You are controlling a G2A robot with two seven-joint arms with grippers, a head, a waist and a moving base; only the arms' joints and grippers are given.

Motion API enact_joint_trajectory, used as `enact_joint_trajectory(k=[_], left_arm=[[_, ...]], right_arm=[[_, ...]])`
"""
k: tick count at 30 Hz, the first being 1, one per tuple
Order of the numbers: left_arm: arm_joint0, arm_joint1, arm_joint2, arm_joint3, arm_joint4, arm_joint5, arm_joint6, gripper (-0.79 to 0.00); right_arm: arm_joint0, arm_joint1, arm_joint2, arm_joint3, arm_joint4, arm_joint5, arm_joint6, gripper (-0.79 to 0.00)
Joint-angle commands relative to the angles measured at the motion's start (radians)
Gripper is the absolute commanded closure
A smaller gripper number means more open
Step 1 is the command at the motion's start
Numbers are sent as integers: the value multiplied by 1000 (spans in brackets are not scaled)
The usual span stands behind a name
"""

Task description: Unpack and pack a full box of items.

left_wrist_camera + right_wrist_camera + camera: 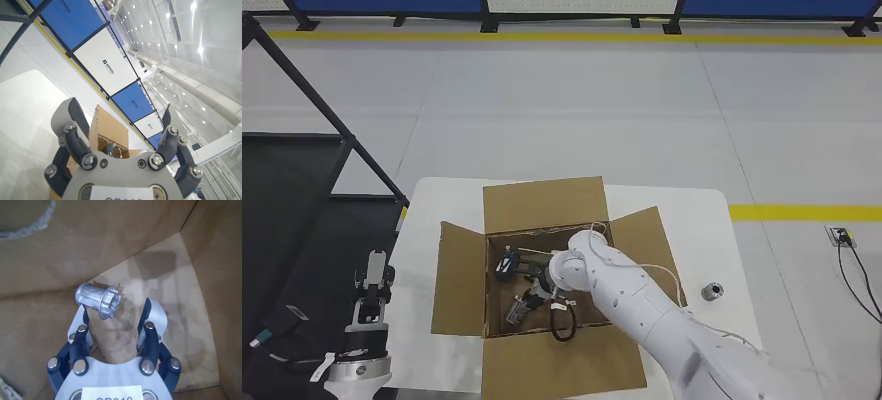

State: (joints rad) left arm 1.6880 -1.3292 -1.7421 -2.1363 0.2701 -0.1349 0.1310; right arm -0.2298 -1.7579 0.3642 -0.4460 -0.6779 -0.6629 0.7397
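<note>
Inside the box point(542, 205), the right gripper point(116, 306) is held spread apart beside a metal hub point(94, 298), apparently for grasping.

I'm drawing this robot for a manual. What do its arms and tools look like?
The right arm is glossy white with rounded joints; a thin pale cable runs along it. The left tool and right tool each have a silver-grey plate, dark links with round silver bolts, two grey fingers with black pads, and a white label.
</note>
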Motion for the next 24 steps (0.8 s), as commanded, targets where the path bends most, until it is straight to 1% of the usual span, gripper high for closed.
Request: enact_joint_trajectory(k=[1, 3, 4, 7, 9, 13, 16, 19, 20, 21, 24], left_arm=[[0, 0, 0, 0, 0, 0, 0, -785], [0, 0, 0, 0, 0, 0, 0, -785], [0, 0, 0, 0, 0, 0, 0, -785], [0, 0, 0, 0, 0, 0, 0, -785], [0, 0, 0, 0, 0, 0, 0, -785], [0, 0, 0, 0, 0, 0, 0, -785], [0, 0, 0, 0, 0, 0, 0, -785], [0, 0, 0, 0, 0, 0, 0, -785], [0, 0, 0, 0, 0, 0, 0, -785], [0, 0, 0, 0, 0, 0, 0, -785], [0, 0, 0, 0, 0, 0, 0, -785]], right_arm=[[1, -14, -3, 23, 2, -10, 1, -536], [3, -26, -3, 45, 6, -20, -4, -493], [4, -32, -2, 56, 10, -29, -11, -388], [8, -45, 0, 86, 13, -53, -28, -323], [11, -52, 3, 102, 15, -69, -36, -237], [18, -63, 7, 128, 18, -84, -36, -169], [22, -71, 11, 141, 20, -88, -31, -151], [27, -77, 14, 151, 19, -91, -31, -68], [30, -78, 15, 154, 17, -90, -35, -22], [33, -79, 16, 156, 14, -91, -40, 0], [44, -80, 18, 157, -1, -91, -54, 0]])
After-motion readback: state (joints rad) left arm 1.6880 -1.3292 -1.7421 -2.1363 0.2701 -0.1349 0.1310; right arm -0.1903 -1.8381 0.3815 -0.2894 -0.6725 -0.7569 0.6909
